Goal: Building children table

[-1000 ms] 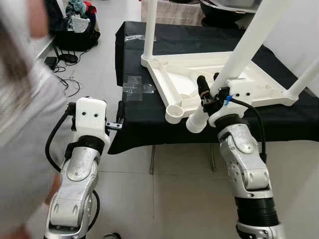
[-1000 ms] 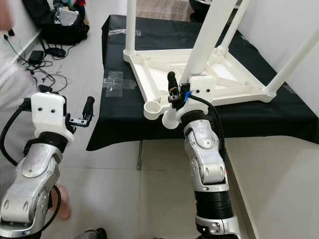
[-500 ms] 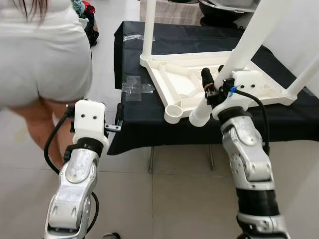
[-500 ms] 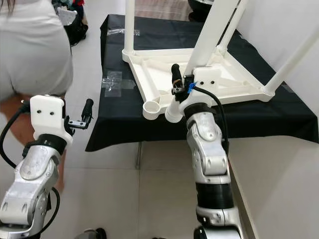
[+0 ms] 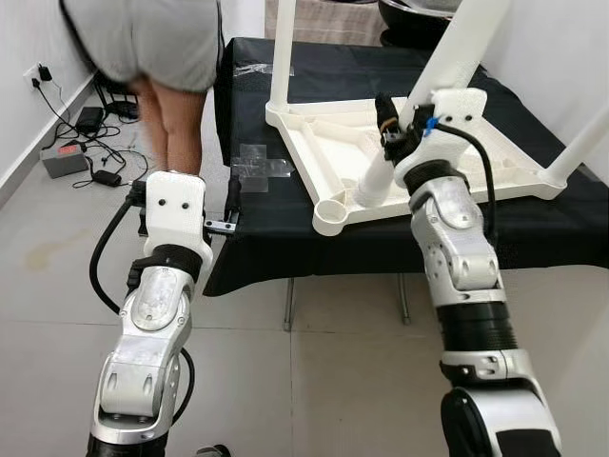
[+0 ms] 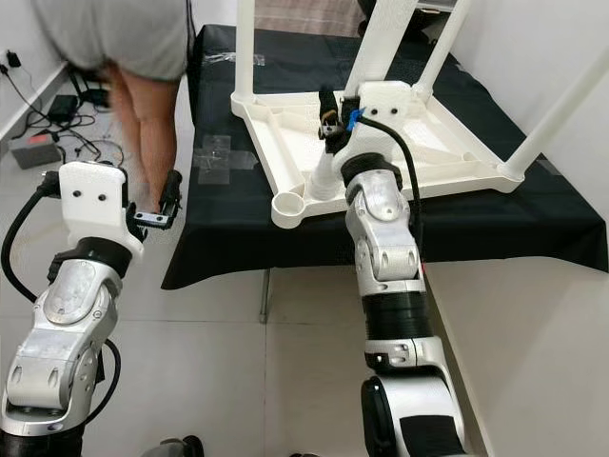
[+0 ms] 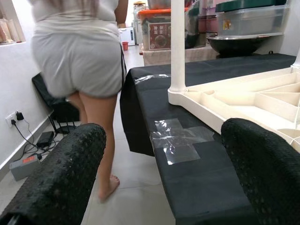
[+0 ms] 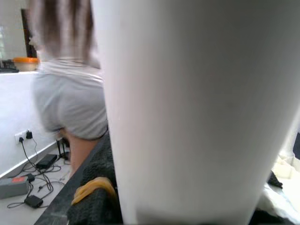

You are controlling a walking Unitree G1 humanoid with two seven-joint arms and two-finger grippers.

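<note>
A white children's table [image 5: 306, 145] lies upside down on a black-covered table [image 5: 285, 243]. One leg [image 5: 284, 48] stands in its far left corner and another [image 5: 582, 152] at the right. My right gripper [image 5: 398, 112] is shut on a loose white leg [image 5: 449, 65], held tilted. The leg's lower end [image 5: 373, 188] sits just inside the rim, beside the empty round corner socket [image 5: 332, 212]. In the right wrist view this leg [image 8: 187, 108] is pressed against a black finger pad [image 8: 96, 199]. My left gripper [image 5: 231, 203] is open beside the black table's left edge, holding nothing.
A person [image 5: 162, 57] in grey shorts stands with their back to me at the black table's left side. Cables and a power box [image 5: 71, 157] lie on the floor by the left wall. Clear tape [image 5: 257, 164] is stuck on the cloth. A white wall [image 5: 561, 48] bounds the right.
The person has walked from close on my left to farther back beside the table. My right gripper has lifted the loose leg up and over the rim, away from the table's front edge.
</note>
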